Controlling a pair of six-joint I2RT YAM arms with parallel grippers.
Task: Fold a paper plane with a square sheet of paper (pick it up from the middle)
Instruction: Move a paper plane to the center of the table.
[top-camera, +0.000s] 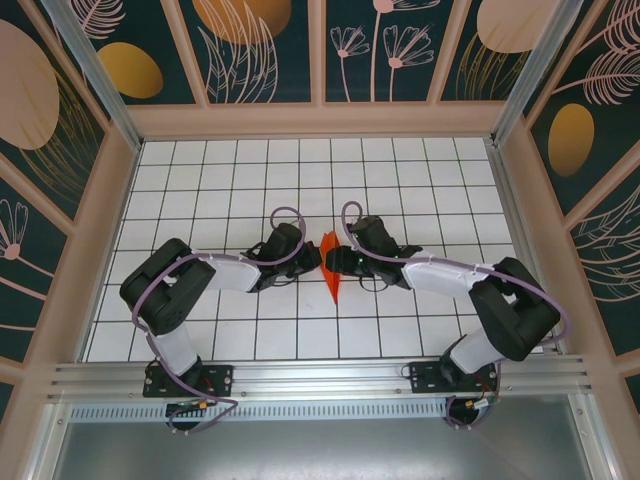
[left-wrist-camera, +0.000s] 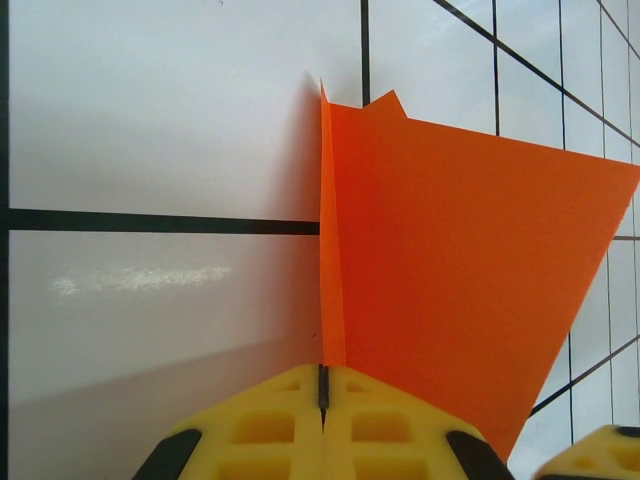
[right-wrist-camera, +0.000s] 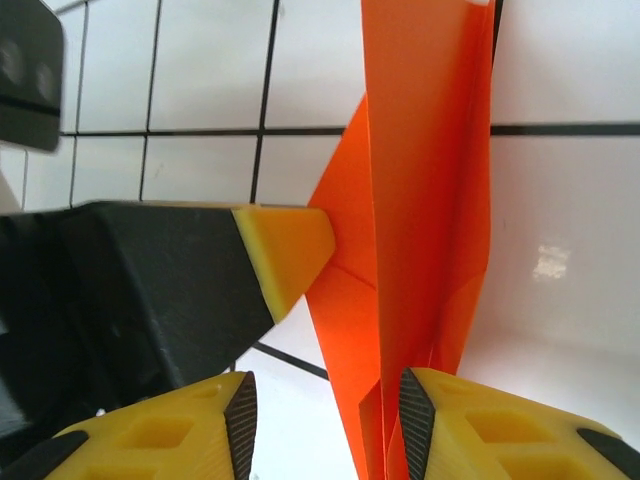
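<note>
The bright orange sheet of paper (top-camera: 331, 264) is folded into a narrow, pointed paper plane shape and stands on edge between the two arms at the table's middle. My left gripper (left-wrist-camera: 323, 385) is shut on its thin centre ridge, and the wide orange flap (left-wrist-camera: 460, 270) spreads to the right. In the right wrist view the folded layers (right-wrist-camera: 420, 180) run between my right gripper's (right-wrist-camera: 328, 405) jaws, close against the right pad (right-wrist-camera: 415, 415). A wide gap is left to the other pad, so this gripper is open. The left gripper's yellow fingertip (right-wrist-camera: 285, 250) touches the paper's left side.
The white tiled table (top-camera: 300, 170) with black grid lines is fenced by a wooden frame (top-camera: 318, 120) and dark floral walls. Both arms (top-camera: 170, 290) (top-camera: 510, 300) reach inward from the near edge, and their grippers (top-camera: 310, 262) (top-camera: 347, 258) almost meet.
</note>
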